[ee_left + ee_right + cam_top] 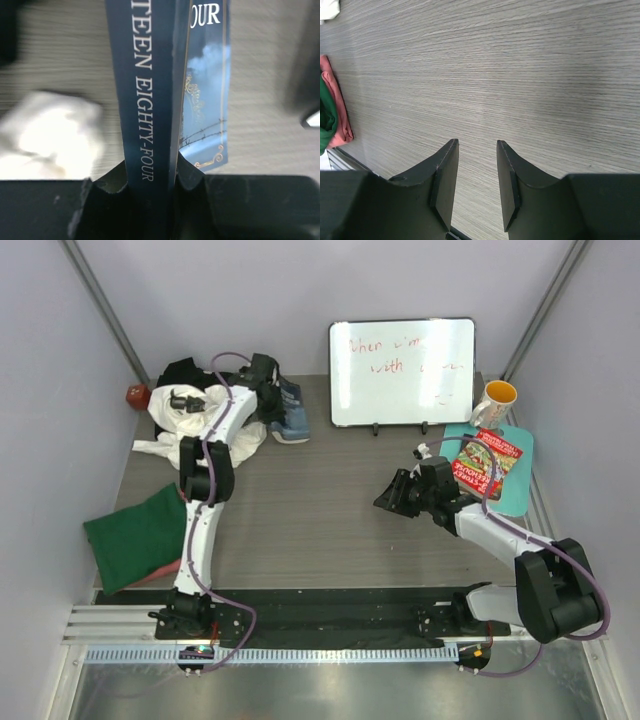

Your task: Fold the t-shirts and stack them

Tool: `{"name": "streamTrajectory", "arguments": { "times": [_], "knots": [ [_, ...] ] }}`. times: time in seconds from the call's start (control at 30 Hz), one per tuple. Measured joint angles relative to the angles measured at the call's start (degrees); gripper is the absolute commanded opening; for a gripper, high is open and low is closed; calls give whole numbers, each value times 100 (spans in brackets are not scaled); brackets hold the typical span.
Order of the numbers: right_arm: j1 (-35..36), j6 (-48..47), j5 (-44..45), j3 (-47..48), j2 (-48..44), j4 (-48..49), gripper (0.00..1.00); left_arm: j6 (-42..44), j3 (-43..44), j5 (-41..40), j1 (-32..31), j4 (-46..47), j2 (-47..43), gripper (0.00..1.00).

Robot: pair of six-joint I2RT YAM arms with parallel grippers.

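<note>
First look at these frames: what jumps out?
The left pincer is shut on a blue book with Eighty-Four on its spine, just left of centre beside the heap of t-shirts. The right pincer hangs open over the wooden table. A whiteboard with red writing stands at the back.

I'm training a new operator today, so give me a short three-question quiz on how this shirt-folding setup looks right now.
1. True or false: the left gripper is clamped on a blue book.
2. The right gripper holds: A a sleeve, B nothing, C a pen.
3. Fill in: the green t-shirt lies on a ____ one.
Key: 1 true; 2 B; 3 pink (the pink t-shirt peeks out underneath).
</note>
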Motion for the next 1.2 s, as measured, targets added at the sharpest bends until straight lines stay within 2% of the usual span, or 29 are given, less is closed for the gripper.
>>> {"name": "streamTrajectory", "arguments": {
  "times": [0.17, 0.37, 0.4, 0.43, 0.47, 0.5, 0.57, 0.6, 0.97, 1.03, 1.2],
  "knots": [
    [0, 0, -17, -9, 13, 22, 41, 24, 61, 184, -343, 66, 184, 0],
    [0, 0, -20, -57, 13, 63, 41, -83, 70, 334, -365, 98, 251, 2],
    [0, 0, -22, -63, 13, 70, 41, -92, 70, 341, -361, 101, 251, 8],
    [0, 0, -22, -66, 13, 70, 41, -94, 70, 343, -361, 101, 251, 26],
    [0, 0, -22, -66, 13, 74, 41, -94, 70, 341, -361, 101, 251, 34],
    [0, 0, -22, -66, 13, 74, 41, -92, 70, 339, -361, 103, 251, 50],
    [0, 0, -28, -66, 13, 74, 41, -55, 68, 278, -356, 92, 251, 64],
    [0, 2, -35, -66, 13, 74, 41, -48, 48, 205, -352, 90, 251, 67],
    [0, -2, -61, -74, 11, 74, 41, -66, -614, -511, -267, 326, -68, 79],
    [0, -11, -59, -74, 11, 74, 41, -70, -695, -590, -247, 306, -164, 86],
    [0, -9, -33, -85, 7, 122, 43, -76, -833, -623, -201, 304, -658, 89]
  ]
}}
